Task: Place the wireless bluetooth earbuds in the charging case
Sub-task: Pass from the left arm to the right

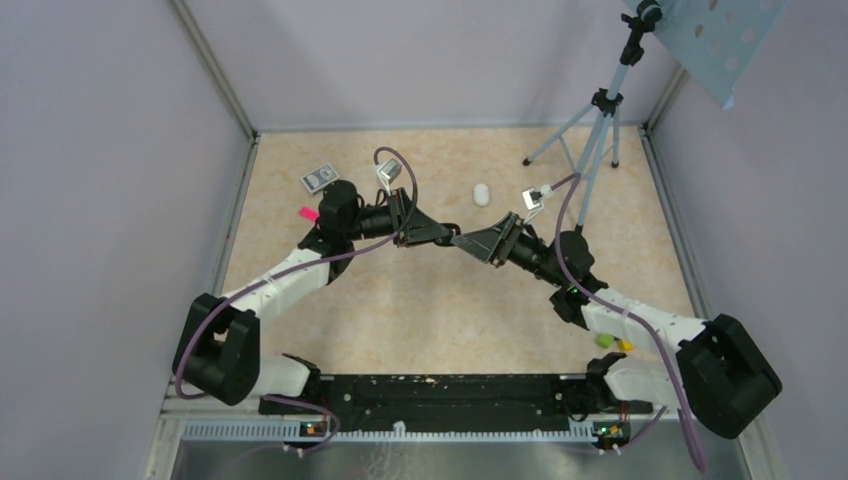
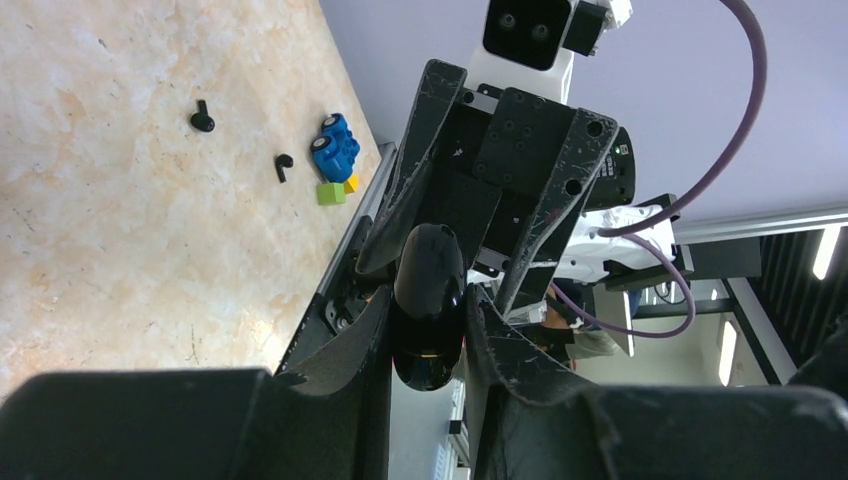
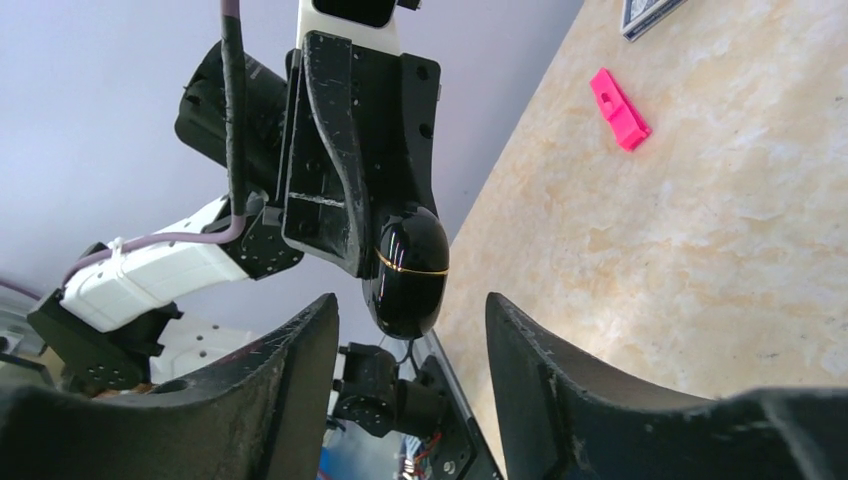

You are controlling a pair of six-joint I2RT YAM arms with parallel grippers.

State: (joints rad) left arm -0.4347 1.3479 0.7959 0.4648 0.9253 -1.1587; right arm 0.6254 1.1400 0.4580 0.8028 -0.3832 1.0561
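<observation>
Jaws tip-to-tip above counter (image 1: pixel 420 310): L jaws clenched on glossy blk charging case (image 3: pixel 405 270); R jaws released, straddling its end; two blk earbuds (image 2: pixel 203 120) (image 2: pixel 284 166) lie on counter.

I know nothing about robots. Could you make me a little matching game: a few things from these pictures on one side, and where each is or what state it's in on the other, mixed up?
Things:
1. black charging case
2. black earbuds
3. pink plastic piece
4. right gripper

Places or states:
A. loose on the table, near the blue toy
B. open, holding nothing
C. clamped in the left gripper, off the table
D. on the table, near the card box

Pairs: 1-C, 2-A, 3-D, 4-B.
</observation>
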